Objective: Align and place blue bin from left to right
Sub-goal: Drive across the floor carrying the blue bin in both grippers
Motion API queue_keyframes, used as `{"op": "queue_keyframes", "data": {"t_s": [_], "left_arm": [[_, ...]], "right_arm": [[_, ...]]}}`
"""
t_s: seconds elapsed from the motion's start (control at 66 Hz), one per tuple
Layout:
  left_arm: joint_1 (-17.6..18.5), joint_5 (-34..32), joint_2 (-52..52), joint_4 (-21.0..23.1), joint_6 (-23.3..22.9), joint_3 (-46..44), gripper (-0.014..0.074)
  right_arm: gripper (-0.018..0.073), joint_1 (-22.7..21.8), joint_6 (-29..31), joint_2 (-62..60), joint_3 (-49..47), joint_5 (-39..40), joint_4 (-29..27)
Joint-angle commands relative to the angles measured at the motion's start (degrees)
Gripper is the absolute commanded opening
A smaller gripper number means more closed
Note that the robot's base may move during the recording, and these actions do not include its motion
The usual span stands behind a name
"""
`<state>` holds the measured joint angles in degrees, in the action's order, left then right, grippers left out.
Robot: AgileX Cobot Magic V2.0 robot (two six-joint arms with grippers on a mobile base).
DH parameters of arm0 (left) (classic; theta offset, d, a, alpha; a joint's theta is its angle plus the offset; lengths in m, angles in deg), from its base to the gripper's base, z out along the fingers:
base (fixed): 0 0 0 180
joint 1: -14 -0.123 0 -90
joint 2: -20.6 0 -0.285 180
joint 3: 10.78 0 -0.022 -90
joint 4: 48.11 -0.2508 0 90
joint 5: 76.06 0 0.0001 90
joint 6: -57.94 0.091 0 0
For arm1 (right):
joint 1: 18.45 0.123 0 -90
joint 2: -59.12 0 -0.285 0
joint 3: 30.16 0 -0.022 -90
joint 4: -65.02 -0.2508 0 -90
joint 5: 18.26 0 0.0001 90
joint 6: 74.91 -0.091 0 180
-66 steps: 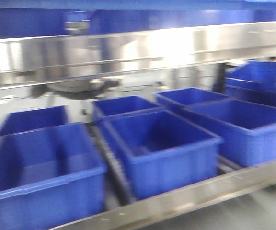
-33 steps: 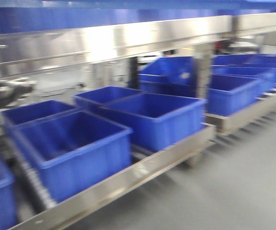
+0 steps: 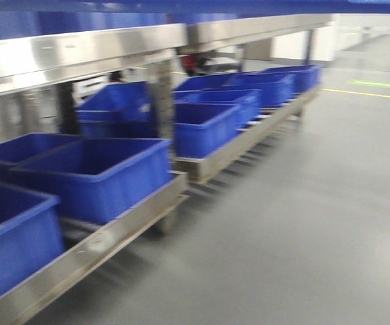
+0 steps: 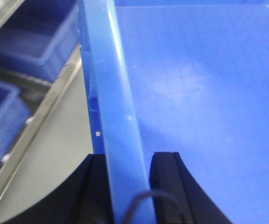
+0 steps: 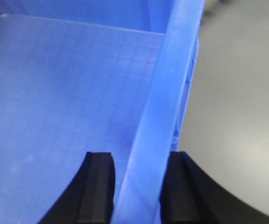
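The blue bin (image 4: pixel 195 93) fills both wrist views, seen from above into its bare inside. In the left wrist view its thick left rim (image 4: pixel 113 93) runs up the frame, and my left gripper (image 4: pixel 127 161) is shut on that rim, one black finger on each side. The right wrist view shows the bin's floor (image 5: pixel 69 93) and its right rim (image 5: pixel 172 84). My right gripper (image 5: pixel 141 161) is shut on this rim the same way. Grey floor lies below the bin on both outer sides. Neither gripper shows in the front view.
A long steel rack (image 3: pixel 114 233) runs along the left, with an upright post (image 3: pixel 160 101). Several blue bins sit on its low shelf, such as the near one (image 3: pixel 93 176) and a farther one (image 3: pixel 205 125). Grey floor (image 3: pixel 303 223) spreads to the right, with a yellow line (image 3: pixel 364 93) far off.
The front view has swung to the right along the rack. The bins on the shelf have slid to the left of the frame and wide grey floor has come into view.
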<state>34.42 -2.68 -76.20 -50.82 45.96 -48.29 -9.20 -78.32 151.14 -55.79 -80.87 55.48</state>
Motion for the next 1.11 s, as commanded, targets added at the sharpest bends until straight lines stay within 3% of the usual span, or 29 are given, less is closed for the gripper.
{"op": "queue_keyframes", "data": {"t_s": [0.0, 1.091], "left_arm": [[0.64, -3.42, 1.77, 1.86, 1.01, -1.32, -0.0111], [0.64, -3.42, 1.77, 0.88, 1.01, -1.32, -0.0111]], "right_arm": [[-0.0069, -0.43, 0.12, -0.73, -0.59, 5.19, 2.34], [-0.0069, -0.43, 0.12, -0.73, -0.59, 5.19, 2.34]]}}
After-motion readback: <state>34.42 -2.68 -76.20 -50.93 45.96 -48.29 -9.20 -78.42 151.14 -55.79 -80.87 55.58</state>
